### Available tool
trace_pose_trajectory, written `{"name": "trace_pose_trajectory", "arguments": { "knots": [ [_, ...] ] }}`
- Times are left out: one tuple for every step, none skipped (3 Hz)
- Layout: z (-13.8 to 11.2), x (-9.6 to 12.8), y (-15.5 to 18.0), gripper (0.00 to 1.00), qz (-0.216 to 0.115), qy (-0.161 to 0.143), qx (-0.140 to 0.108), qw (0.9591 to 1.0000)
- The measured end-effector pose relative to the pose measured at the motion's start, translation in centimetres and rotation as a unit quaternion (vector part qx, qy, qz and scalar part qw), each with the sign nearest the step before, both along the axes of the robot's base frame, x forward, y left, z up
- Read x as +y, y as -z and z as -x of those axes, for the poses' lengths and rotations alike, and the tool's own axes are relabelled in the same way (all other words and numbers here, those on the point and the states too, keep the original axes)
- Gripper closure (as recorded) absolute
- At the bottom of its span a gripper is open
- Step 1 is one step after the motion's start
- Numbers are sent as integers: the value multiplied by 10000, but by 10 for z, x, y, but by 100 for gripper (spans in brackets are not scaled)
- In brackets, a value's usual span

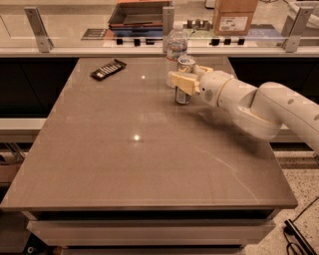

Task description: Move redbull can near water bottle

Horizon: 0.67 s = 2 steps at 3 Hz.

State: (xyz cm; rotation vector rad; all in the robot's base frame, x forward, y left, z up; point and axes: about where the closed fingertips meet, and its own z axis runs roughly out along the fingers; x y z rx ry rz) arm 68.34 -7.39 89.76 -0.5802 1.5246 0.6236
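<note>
Toward the far edge of a smooth, glossy grey-brown table [124,164]: a slim metal redbull can [183,96], upright and cylindrical, with a silver rim on top. Round its middle the opening gripper [183,81], with pale yellow, blocky fingers [177,81] at both sides, not closed on the can. Middle band of the can hidden behind those fingers; only the top rim and the lower part on show. Base either on the tabletop or just above it: impossible to tell.

Just behind the can and slightly left, close by, contact impossible to judge: the water bottle [175,47], clear ribbed plastic with a pale label band, taller than the can. Lower part covered by can and gripper. Cap blending into the background, hard to make out.

Reaching in from the right: a white, rounded, matte arm [264,107] of thick tubular segments, cut off at the right edge.

Near the far left of the tabletop, well apart from the can: a flat, dark, rectangular wrapped snack bar with pale lettering, lying at an angle.

Beyond the table: a pale counter [65,22] with angled metal brackets [37,27], a dark shallow tray [139,14] and a cardboard box [234,15] cropped by the top edge. Small bright reflections scattered on the tabletop. At the bottom right, on the speckled floor, a dark cable [294,234], partly cut off.
</note>
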Motion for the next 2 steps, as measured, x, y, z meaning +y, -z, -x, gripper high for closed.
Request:
{"name": "trace_pose_trajectory", "arguments": {
  "knots": [
    [0, 2, -1, 0, -1, -16, -4, 10000],
    [0, 2, -1, 0, -1, -16, -4, 10000]
  ]
}}
